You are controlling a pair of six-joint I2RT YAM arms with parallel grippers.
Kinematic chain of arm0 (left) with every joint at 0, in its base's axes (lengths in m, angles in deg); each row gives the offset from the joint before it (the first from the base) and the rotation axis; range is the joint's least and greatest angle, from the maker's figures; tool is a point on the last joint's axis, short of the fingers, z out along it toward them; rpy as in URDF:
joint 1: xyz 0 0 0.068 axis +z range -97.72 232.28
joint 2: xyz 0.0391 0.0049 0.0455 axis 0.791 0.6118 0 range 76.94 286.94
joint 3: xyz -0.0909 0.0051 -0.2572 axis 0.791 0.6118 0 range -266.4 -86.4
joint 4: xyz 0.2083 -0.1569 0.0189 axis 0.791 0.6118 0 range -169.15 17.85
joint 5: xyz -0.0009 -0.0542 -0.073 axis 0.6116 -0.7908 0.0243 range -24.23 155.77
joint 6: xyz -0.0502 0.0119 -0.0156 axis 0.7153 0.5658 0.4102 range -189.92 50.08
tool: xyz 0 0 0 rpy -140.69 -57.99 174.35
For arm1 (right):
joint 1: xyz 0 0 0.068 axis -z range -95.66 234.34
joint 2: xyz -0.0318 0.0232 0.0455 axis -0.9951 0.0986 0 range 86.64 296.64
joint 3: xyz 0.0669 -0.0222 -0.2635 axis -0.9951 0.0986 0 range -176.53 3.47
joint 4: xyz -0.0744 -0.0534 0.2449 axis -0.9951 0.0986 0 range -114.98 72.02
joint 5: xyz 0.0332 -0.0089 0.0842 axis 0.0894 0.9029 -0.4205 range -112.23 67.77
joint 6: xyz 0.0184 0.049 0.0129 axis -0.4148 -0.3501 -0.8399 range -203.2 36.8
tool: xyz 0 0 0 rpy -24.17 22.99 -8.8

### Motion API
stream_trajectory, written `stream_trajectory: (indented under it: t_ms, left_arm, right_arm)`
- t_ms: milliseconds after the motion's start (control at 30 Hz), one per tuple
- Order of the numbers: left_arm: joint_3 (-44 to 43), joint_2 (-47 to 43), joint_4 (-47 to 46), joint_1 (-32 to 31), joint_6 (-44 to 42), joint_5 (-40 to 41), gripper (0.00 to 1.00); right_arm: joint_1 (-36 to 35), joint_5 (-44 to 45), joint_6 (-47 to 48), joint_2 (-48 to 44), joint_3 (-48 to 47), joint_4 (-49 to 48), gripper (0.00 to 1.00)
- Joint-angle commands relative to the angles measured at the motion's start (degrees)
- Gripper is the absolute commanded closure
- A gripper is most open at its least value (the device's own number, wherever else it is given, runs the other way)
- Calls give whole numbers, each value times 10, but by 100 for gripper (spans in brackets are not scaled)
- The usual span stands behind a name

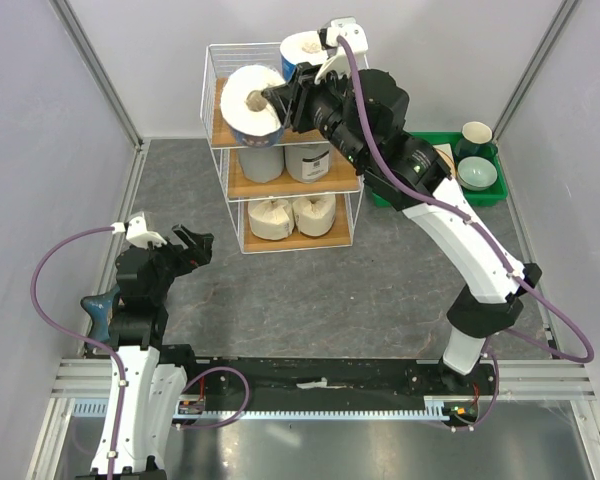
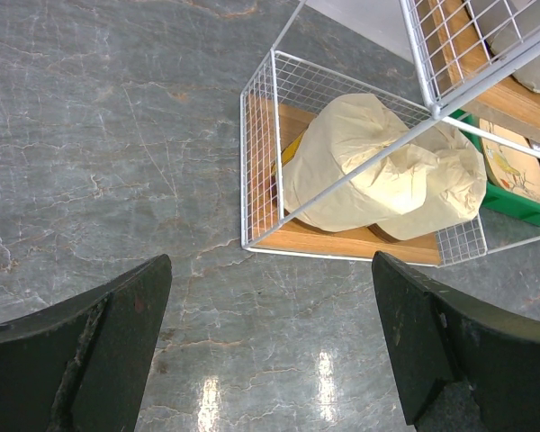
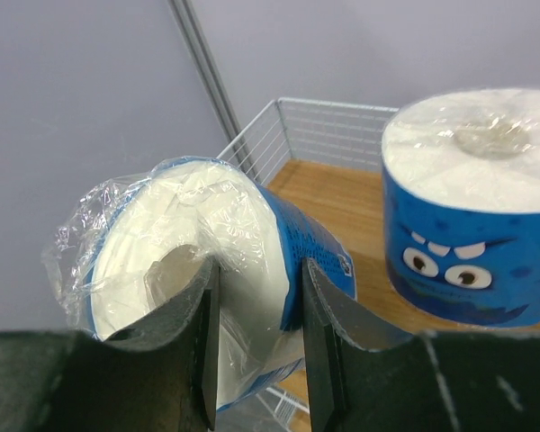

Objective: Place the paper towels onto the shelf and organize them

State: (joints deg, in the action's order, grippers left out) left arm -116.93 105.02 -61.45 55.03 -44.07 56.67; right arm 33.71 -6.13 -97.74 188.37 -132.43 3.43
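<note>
top external view: right end effector (image 1: 271, 98) is clamped on a blue roll (image 1: 250, 103) at the front-left corner of the shelf (image 1: 218, 135), top tier. roll is tipped on its side, hollow core facing up toward the cam. right wrist view shows the grip: one finger (image 3: 204, 333) at the core opening, other on the blue wrap outside, so the roll's wall is pinched btw them. can't tell if the roll touches the wood or hangs just above it. second blue roll (image 1: 302, 48) stands upright at the back of the same tier, cartoon eyes toward the wrist cam, apart from the held one. mid tier: two grey rolls (image 1: 263, 163) upright, side by side. bottom tier: two cream rolls (image 1: 268, 218) side by side, touching. left end effector (image 1: 194, 246) hovers over the grey counter (image 1: 310, 295), left of the shelf & well apart from it, jaws spread wide w/ nothing btw them. green tray (image 1: 425, 198) w/ a cup (image 1: 477, 135) & bowl (image 1: 477, 173) sits right of the shelf.
</note>
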Motion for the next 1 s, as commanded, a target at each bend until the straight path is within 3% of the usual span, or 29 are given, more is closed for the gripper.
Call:
stream_trajectory:
  t_ms: [0, 667, 967]
  left_arm:
    - [2, -4, -2, -3, -17, 5, 0]
    - [2, -5, -3, -4, -16, 8, 0]
    - [2, -4, -3, -4, -16, 8, 0]
  right_arm:
    - [12, 19, -9, 8, -19, -100, 87]
    - [33, 10, -22, 34, -9, -124, 84]
    - [35, 10, -24, 29, 9, -124, 62]
